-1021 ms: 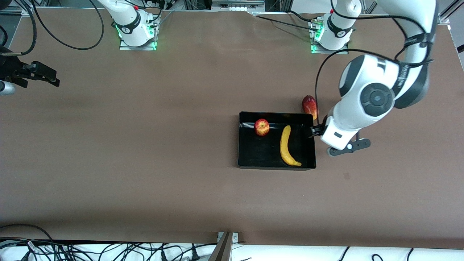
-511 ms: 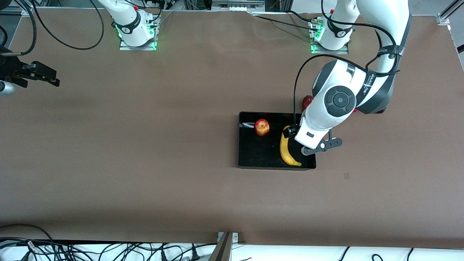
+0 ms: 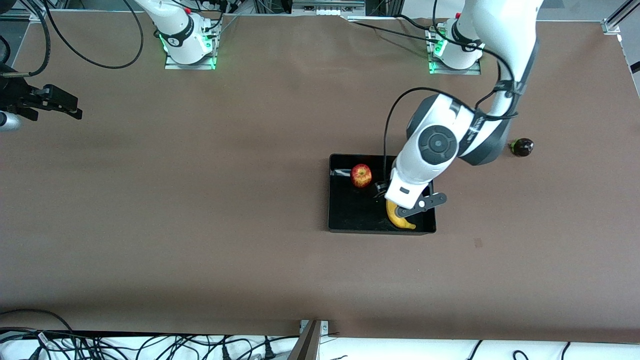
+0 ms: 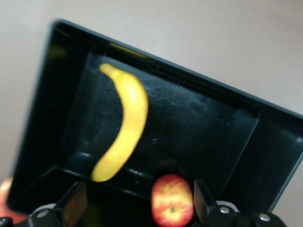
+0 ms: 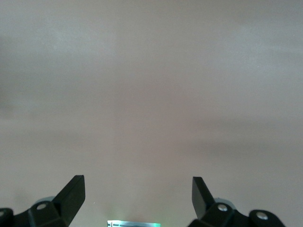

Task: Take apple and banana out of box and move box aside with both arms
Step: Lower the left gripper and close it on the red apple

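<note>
Banana [image 3: 397,216] and apple [image 3: 361,175] both sit in the box [image 3: 350,220]; nothing is out yet and the box isn't moved. Left gripper [image 3: 381,190] hangs over the box with its jaws wide and empty; banana just under the wrist, apple just beside the fingertips. Right gripper [image 3: 62,105] waits, wide and empty, over bare table at its own end, well apart from the box.

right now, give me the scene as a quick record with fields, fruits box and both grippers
box: black open bin on the brown table
apple: in the box, at the end nearer the robot bases
banana: in the box, partly hidden under the left arm
left gripper: open, over the box, holding nothing
right gripper: open, waiting over bare table at the right arm's end
other fruit: small dark fruit on the table outside the box
</note>
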`<move>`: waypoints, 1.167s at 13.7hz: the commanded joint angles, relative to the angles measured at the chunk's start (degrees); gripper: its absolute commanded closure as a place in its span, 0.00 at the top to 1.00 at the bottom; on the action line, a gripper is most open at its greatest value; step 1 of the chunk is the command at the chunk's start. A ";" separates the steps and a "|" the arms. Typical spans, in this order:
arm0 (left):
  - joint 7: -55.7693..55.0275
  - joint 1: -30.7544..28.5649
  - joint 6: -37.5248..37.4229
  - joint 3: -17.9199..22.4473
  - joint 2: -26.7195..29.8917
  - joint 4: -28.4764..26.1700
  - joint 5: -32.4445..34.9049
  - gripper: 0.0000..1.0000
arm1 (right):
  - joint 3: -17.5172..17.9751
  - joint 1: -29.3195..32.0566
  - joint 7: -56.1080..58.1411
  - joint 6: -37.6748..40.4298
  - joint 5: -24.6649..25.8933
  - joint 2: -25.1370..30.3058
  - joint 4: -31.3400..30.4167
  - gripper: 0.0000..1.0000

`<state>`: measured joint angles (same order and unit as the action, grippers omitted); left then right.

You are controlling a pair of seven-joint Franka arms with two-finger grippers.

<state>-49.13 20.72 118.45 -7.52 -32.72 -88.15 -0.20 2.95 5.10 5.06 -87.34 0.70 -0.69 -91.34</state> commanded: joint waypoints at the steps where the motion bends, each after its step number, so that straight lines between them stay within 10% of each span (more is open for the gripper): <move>1: -3.95 1.17 3.00 0.14 -3.04 1.05 1.34 1.00 | 0.04 0.17 -0.49 0.85 -0.08 -0.19 0.90 1.00; 16: -9.23 3.54 8.28 -4.17 -6.30 -6.15 1.43 1.00 | 0.04 0.17 -0.49 0.85 -0.08 -0.19 0.90 1.00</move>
<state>-57.16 24.43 125.48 -10.97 -39.15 -92.76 -0.17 2.95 5.10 5.04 -87.33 0.70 -0.69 -91.34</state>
